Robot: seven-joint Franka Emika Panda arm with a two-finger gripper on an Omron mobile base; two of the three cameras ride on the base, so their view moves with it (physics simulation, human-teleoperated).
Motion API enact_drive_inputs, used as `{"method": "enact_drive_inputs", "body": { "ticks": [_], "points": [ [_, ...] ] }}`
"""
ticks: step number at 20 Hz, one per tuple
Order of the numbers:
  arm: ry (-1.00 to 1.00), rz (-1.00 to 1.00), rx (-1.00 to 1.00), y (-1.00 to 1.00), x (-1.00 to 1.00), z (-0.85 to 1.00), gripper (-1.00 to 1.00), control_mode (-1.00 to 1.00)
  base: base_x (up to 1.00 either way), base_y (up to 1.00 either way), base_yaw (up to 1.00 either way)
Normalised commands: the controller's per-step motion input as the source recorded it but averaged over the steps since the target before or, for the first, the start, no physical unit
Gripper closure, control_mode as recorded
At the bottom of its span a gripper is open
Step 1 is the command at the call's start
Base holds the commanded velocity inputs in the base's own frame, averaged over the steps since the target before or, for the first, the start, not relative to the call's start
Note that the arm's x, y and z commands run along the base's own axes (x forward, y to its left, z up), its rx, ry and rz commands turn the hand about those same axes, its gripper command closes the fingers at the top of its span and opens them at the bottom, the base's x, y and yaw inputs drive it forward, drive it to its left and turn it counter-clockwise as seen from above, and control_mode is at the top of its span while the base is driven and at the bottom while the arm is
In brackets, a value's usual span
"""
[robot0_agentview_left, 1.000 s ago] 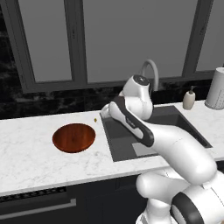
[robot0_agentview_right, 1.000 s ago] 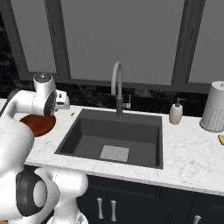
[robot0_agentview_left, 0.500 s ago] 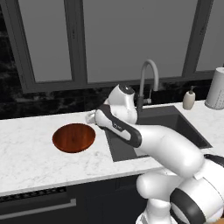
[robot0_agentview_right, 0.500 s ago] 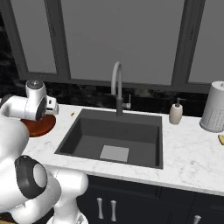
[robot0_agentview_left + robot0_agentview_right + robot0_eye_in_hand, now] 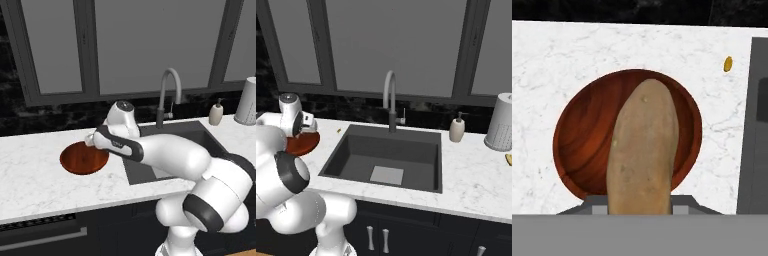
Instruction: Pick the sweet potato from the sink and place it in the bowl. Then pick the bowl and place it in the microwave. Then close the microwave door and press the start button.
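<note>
Tool holds sweet potato; hand view shows bowl beneath.

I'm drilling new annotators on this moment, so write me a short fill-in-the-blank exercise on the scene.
1. The pincer is shut on the ____.
2. The sweet potato hangs directly above the reddish-brown ____.
3. The bowl stands on the white marble ____.
4. The sink basin holds no ____.

Missing words: sweet potato; bowl; counter; sweet potato
</note>
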Motion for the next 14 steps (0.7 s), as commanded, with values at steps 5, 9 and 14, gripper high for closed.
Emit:
{"method": "enact_drive_inputs", "body": {
  "ticks": [5, 9, 14],
  "points": [
    [0.05, -0.01, -0.11, 0.42, 0.18, -0.23, 1.00, -1.00, 0.00, 0.00, 0.00],
    [0.08, 0.00, -0.07, 0.26, 0.17, -0.15, 1.00, -1.00, 0.00, 0.00, 0.00],
    [0.08, 0.00, -0.01, 0.02, 0.19, -0.15, 1.00, -1.00, 0.00, 0.00, 0.00]
  ]
}}
